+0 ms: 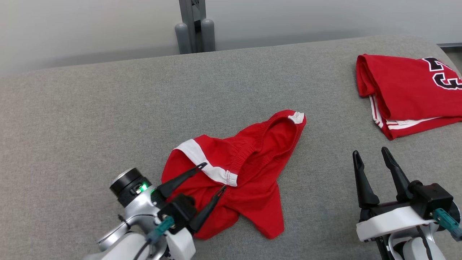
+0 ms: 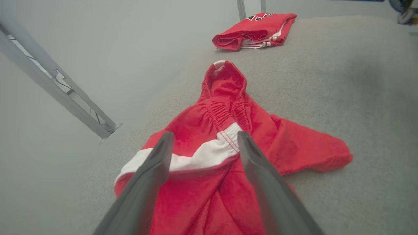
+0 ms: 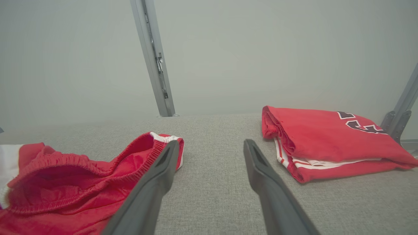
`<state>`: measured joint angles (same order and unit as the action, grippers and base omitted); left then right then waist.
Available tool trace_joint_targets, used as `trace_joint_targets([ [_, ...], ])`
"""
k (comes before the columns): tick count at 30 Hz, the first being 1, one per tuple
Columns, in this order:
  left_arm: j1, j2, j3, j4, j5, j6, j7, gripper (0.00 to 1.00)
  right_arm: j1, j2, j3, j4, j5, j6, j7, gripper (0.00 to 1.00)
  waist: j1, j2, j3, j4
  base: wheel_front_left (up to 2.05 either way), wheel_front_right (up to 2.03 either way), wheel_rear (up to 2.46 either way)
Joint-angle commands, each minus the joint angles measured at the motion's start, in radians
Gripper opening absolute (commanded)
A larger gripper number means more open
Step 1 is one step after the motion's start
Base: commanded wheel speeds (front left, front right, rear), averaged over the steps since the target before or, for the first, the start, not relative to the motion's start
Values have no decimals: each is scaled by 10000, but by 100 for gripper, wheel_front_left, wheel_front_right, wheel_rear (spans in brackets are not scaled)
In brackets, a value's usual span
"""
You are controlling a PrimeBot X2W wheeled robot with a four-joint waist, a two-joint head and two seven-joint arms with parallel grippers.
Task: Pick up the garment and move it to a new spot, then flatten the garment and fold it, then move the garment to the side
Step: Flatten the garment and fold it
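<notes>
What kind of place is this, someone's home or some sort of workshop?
Likely a robot test lab, not a home: a grey fabric-covered table against a bare pale wall, metal frame posts behind it, and crumpled red shorts plus a folded red jersey laid out.

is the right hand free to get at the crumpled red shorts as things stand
Probably yes: the right hand is open over the grey fabric surface, nothing lies between it and the crumpled red shorts, and the folded red jersey sits off to its other side.

Grey fabric-covered table (image 1: 108, 108) carries crumpled red shorts with a white stripe (image 1: 249, 169) and, well apart, a folded red jersey (image 1: 404, 90)
</notes>
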<state>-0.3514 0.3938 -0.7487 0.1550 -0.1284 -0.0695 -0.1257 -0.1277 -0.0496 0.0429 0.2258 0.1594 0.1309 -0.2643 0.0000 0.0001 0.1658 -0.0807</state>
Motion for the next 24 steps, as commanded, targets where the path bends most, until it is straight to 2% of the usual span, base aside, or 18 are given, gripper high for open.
trace_joint_targets([
  [1, -248, 43, -180, 178, 289, -70, 134, 100, 34, -39, 3, 23, 83, -3, -4, 100, 0, -1, 7, -31, 0, 0, 0],
  [9, -1314, -193, -1353, 1028, 1368, -348, 682, 100, -108, -35, 45, 55, 98, -3, -4, 100, 0, -1, 92, -255, 0, 0, 0],
  [16, -1944, -422, -1639, 1903, 1733, -295, 988, 100, -163, -37, 57, 39, 191, -3, -4, 100, 0, -1, 198, -511, 0, 0, 0],
  [17, -1990, -462, -1650, 1969, 1719, -300, 958, 74, -160, -38, 63, 37, 205, -3, -4, 100, 0, -1, 204, -543, 0, 0, 0],
  [18, -2052, -519, -1652, 1996, 1671, -301, 856, 40, -150, -34, 69, 38, 229, -3, -4, 100, 0, -1, 209, -572, 0, 0, 0],
  [19, -2084, -566, -1621, 2032, 1591, -280, 789, 0, -137, -36, 47, 40, 252, -3, -4, 100, 0, -1, 211, -598, 0, 0, 0],
  [24, -1755, -1095, -995, 2092, 439, -235, 430, 0, -73, -35, 30, 78, 266, -3, -4, 100, 0, -1, 129, -698, 0, 0, 0],
])
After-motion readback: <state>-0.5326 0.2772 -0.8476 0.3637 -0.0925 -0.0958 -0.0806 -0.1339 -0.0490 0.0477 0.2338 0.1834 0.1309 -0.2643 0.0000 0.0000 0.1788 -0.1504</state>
